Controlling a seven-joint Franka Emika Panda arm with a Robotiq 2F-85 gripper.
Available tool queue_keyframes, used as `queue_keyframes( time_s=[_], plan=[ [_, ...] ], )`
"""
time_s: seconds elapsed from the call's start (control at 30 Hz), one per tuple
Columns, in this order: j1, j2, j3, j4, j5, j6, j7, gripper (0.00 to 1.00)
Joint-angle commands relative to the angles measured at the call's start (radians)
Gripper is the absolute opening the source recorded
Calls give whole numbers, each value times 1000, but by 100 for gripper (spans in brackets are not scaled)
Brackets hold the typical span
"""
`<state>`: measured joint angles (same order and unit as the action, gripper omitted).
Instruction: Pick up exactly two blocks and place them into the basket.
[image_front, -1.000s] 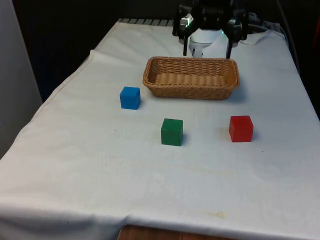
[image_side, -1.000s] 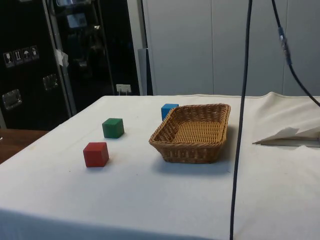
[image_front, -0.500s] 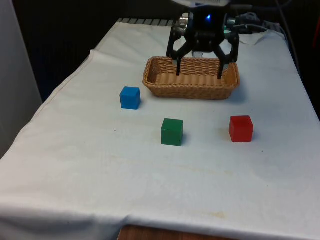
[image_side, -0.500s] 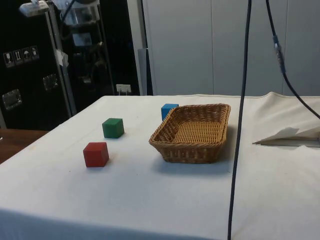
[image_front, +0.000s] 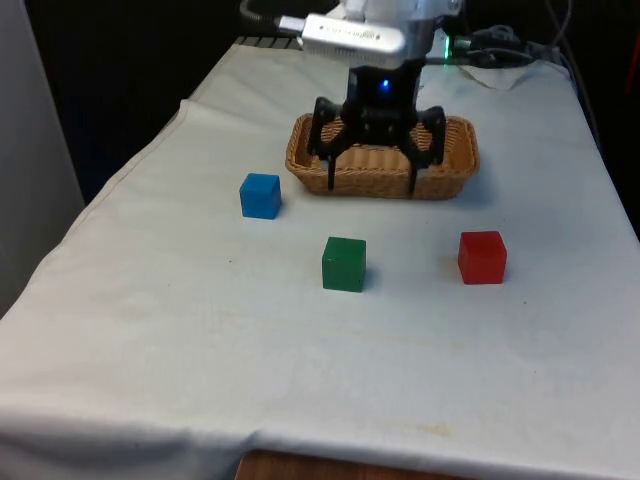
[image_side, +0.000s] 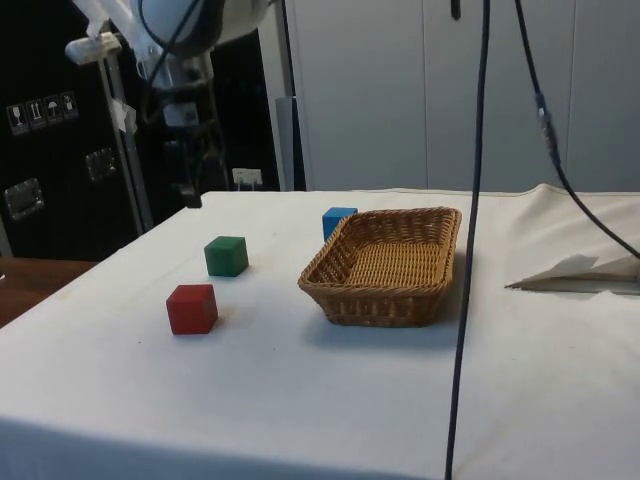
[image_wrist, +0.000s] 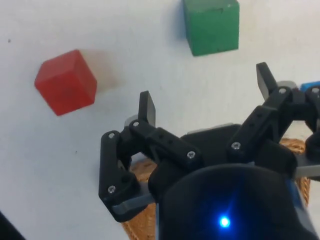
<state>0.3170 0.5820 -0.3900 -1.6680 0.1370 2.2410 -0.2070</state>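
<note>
Three blocks sit on the white cloth: a blue block (image_front: 260, 195), a green block (image_front: 344, 264) and a red block (image_front: 482, 257). Behind them lies the wicker basket (image_front: 455, 180), with nothing in it. My gripper (image_front: 370, 187) hangs open high above the cloth in front of the basket, near the green and red blocks, holding nothing. In the wrist view my gripper (image_wrist: 205, 90) spreads wide, the green block (image_wrist: 211, 25) and red block (image_wrist: 65, 82) lying beyond its fingertips. The side view shows the red block (image_side: 191, 308), green block (image_side: 226, 255), blue block (image_side: 338, 221) and basket (image_side: 385, 302).
A cable (image_side: 470, 240) hangs down across the side view. Crumpled cloth and cables (image_front: 500, 62) lie at the table's far end behind the basket. The table's front edge (image_front: 300, 455) is near the bottom of the front view.
My gripper has come lower, now hanging above the cloth in front of the basket. The blocks and the basket have not moved.
</note>
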Motion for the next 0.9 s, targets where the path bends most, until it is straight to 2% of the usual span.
queue_keyframes(
  time_s=[0.0, 0.1, 0.13, 0.17, 0.4, 0.43, 0.47, 0.67, 0.7, 0.73, 0.87],
  plan=[
    [-11, 17, 7, 8, 13, 13, -10, 100],
    [-19, 50, 3, 18, 34, 38, -25, 100],
    [-8, 43, -6, 11, 26, 35, -17, 100],
    [-20, 58, 1, 21, 41, 42, -29, 100],
    [-34, 127, -11, 48, 96, 76, -70, 100],
    [-23, 124, -22, 43, 92, 74, -64, 100],
    [-35, 134, -12, 49, 105, 81, -76, 100],
    [-37, 173, -16, 52, 162, 110, -113, 100],
    [-28, 167, -26, 50, 150, 100, -104, 100],
    [-38, 184, -15, 52, 175, 119, -119, 100],
    [-37, 203, -13, 53, 202, 136, -133, 100]
  ],
)
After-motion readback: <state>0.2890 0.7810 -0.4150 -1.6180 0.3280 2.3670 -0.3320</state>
